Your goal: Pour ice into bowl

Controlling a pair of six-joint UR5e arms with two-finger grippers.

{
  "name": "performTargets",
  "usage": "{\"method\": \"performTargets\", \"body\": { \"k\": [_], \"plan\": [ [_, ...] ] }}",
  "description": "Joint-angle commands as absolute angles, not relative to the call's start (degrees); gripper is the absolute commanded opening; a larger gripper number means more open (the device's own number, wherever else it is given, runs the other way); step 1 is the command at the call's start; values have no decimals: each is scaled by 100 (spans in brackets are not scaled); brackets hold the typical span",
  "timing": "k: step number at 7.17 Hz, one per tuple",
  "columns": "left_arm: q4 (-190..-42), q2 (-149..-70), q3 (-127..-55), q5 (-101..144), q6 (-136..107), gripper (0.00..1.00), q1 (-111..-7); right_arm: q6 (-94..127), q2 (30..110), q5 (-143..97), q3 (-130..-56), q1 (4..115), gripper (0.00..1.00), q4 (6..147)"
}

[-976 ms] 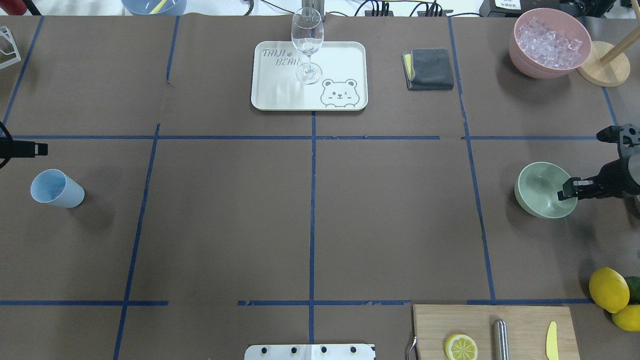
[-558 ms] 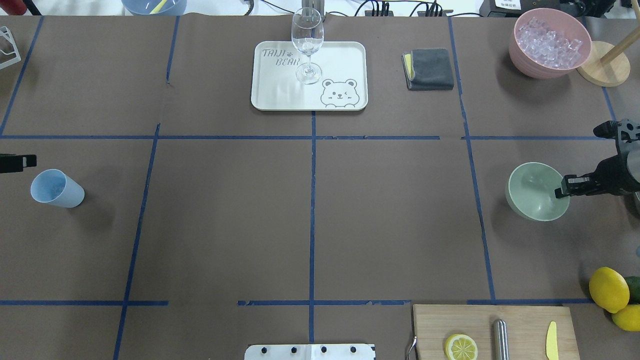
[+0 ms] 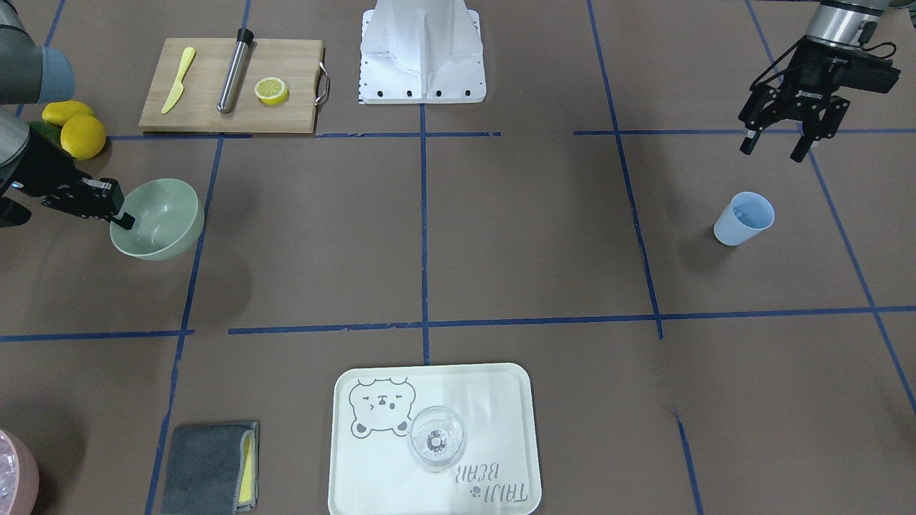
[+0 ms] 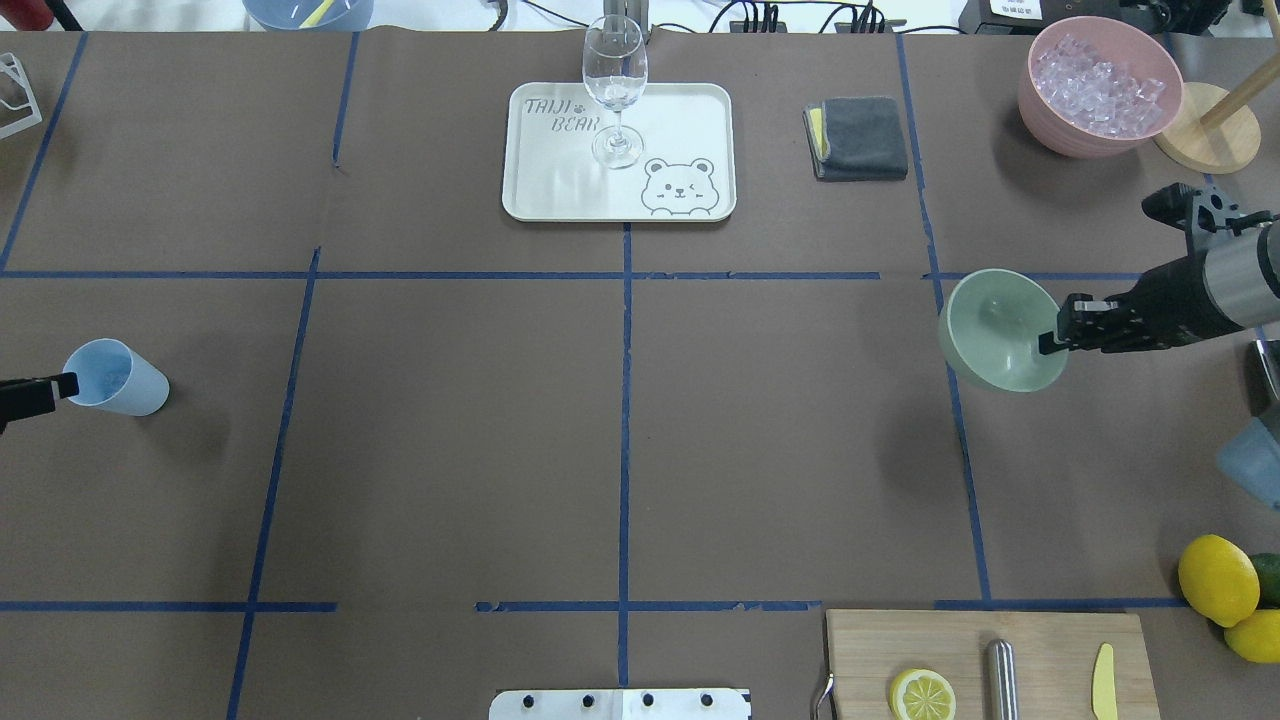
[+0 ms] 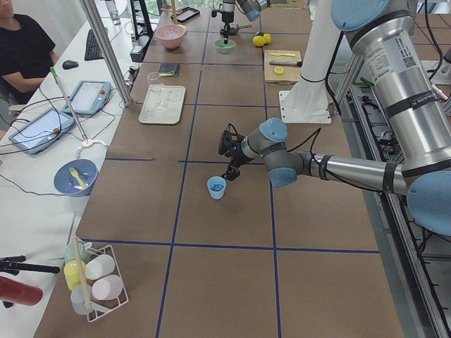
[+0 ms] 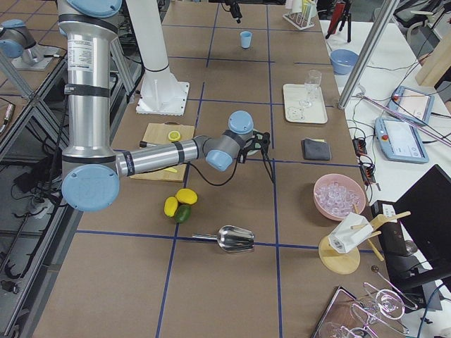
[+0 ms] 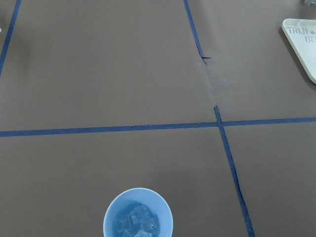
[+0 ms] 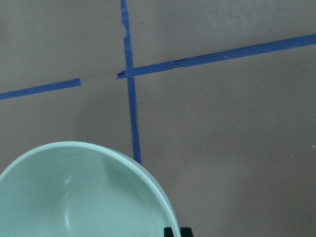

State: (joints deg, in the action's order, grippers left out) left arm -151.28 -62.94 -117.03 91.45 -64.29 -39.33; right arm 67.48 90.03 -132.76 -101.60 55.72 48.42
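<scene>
The pale sage-green bowl (image 4: 995, 325) hangs above the table at the right, a little tilted, with its shadow on the paper below. My right gripper (image 4: 1050, 343) is shut on the bowl's rim; it shows in the front view (image 3: 122, 218) with the bowl (image 3: 161, 214). The right wrist view shows the bowl's empty inside (image 8: 74, 197). The light blue cup (image 4: 112, 377) stands at the left with clear ice cubes (image 7: 140, 221) inside. My left gripper (image 3: 771, 152) is open and empty, above and just beside the cup (image 3: 744, 218).
A white bear tray (image 4: 560, 180) with a wine glass (image 4: 614, 90) sits at the back middle, with a grey cloth (image 4: 858, 137) to its right. A pink tub of ice (image 4: 1098, 85) stands at the back right. A cutting board (image 4: 1040, 640) and lemons (image 4: 1217, 579) lie front right.
My right gripper has lifted the bowl and carried it left and farther from the robot. My left gripper has moved nearer the robot, to beside the cup.
</scene>
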Motion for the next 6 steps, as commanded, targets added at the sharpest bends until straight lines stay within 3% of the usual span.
{"method": "performTargets", "body": {
  "k": [1,3,6],
  "plan": [
    [-15249,-6126,-11637,7462,-7614,99,-2346,7547,7925,-13263,-10186,5354,0,5515],
    [-15258,-6196,-11156,6089,-8225,97,-1410,8240,7166,-12871,-10187,4767,0,5888],
    [-15249,-6476,-10594,4820,-8218,94,-1178,8780,6088,-11807,-10125,3625,0,6910]
  ]
}}
